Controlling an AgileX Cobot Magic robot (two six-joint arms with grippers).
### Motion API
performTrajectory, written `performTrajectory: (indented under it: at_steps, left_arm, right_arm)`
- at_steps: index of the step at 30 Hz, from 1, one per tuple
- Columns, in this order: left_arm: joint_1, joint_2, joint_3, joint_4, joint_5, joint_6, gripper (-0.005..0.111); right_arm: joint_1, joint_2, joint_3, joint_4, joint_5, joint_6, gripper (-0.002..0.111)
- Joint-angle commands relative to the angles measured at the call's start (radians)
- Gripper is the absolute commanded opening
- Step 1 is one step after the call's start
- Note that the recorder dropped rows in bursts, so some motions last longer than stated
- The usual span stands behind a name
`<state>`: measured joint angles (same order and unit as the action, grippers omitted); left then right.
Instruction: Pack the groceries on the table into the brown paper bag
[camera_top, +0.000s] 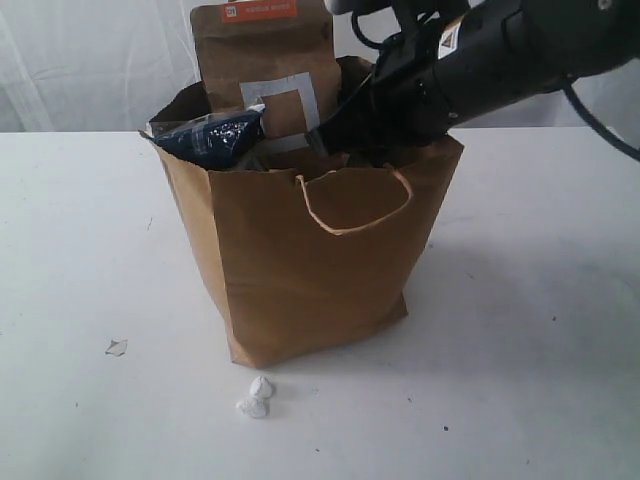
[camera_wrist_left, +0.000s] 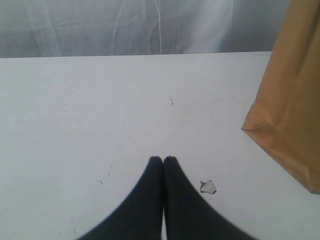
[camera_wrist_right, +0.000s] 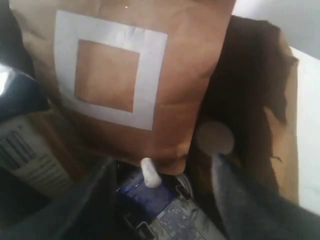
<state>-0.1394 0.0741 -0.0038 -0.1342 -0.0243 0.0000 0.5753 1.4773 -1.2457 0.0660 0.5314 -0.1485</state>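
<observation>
One brown pouch (camera_top: 262, 62) stands upright in the bag (camera_top: 300, 280), orange top up.

Left claw (camera_wrist_left: 163, 159) closed tight, jaws meeting, right arm (camera_top: 500, 60) angled downward, right claw (camera_wrist_right: 162, 167) with jaws spread apart.

Exterior faces brown paper bag (camera_top: 310, 260) front-on; left wrist high over table (camera_wrist_left: 100, 100); right wrist inside bag.

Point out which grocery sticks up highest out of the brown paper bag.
The brown pouch with the orange top: it stands upright, well above the rim of the brown paper bag, while the dark blue packet only peeks over it.
</observation>
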Motion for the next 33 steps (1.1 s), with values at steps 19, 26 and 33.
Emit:
performTrajectory:
  at_steps: [19,26,33]
  left_arm:
    - [0.002,-0.005,0.004,0.001,0.002,0.0,0.0]
    - [0.002,-0.005,0.004,0.001,0.002,0.0,0.0]
    - [0.002,-0.005,0.004,0.001,0.002,0.0,0.0]
  right_arm:
    - [-0.007,-0.329,0.059,-0.103,0.203,0.083,0.06]
    - [-0.007,-0.482,0.247,-0.111,0.245,0.175,0.057]
    - [-0.007,-0.566,0.438,-0.093,0.277,0.18,0.057]
